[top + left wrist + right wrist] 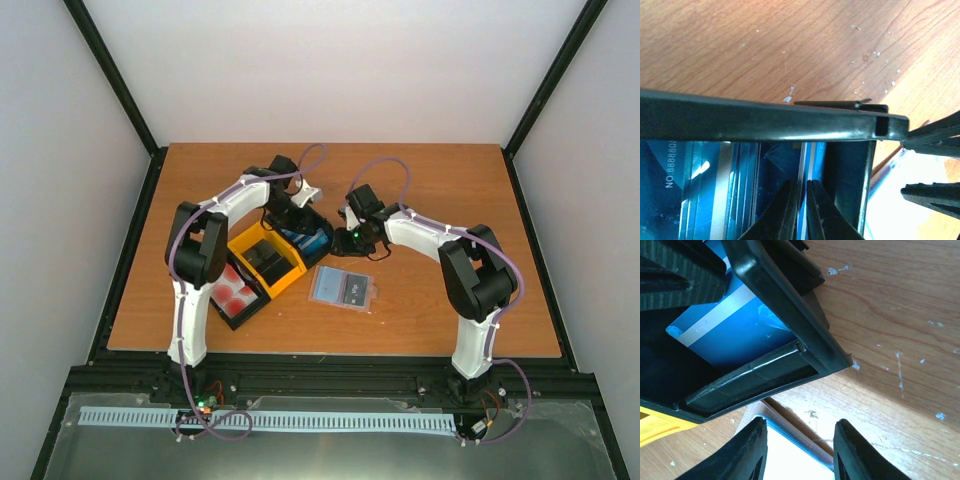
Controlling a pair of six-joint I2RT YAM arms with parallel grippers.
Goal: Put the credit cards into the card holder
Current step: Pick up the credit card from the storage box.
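Blue credit cards (735, 335) sit in the black bin (765, 122); my left tool (801, 210) is down among them, its fingers nearly together with only a thin strip between; I think they pinch the edge of one card, though the view is too tight to be sure; my right tool (801, 452) hangs partly open and empty, just beside that bin's corner; the card holder (343, 288) lies flat on the bench (450, 200) near the bins, one edge showing below the right tool.
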